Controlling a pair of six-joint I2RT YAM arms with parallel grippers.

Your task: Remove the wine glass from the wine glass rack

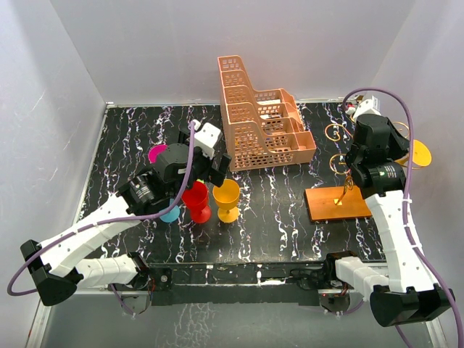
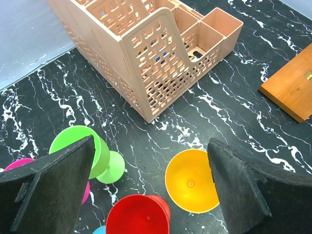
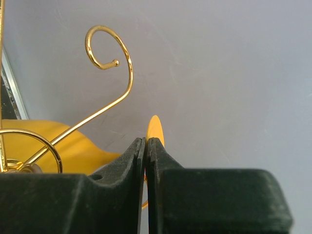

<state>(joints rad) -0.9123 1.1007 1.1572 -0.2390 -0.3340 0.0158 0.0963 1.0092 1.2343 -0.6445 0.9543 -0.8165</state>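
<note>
The wine glass rack has an orange-brown base board point(image 1: 337, 204) and gold wire hooks point(image 1: 335, 133) at the right of the table. A curled hook point(image 3: 109, 46) shows at the left of the right wrist view. A yellow-orange wine glass point(image 1: 420, 152) hangs sideways at the rack's far right arm. Its bowl point(image 3: 73, 151) lies left of the fingers, and its thin round foot point(image 3: 155, 129) pokes up edge-on between the jaws. My right gripper point(image 3: 146, 141) is shut on that foot. My left gripper point(image 2: 150, 146) hangs open over the cups at centre left, holding nothing.
A peach lattice basket point(image 1: 257, 116) stands at the back centre. Below the left gripper stand a red cup point(image 2: 139, 214), a yellow cup point(image 2: 191, 180), a green cup point(image 2: 80, 146), a pink cup point(image 2: 19, 163) and a blue cup point(image 1: 170, 214). Grey walls enclose the table.
</note>
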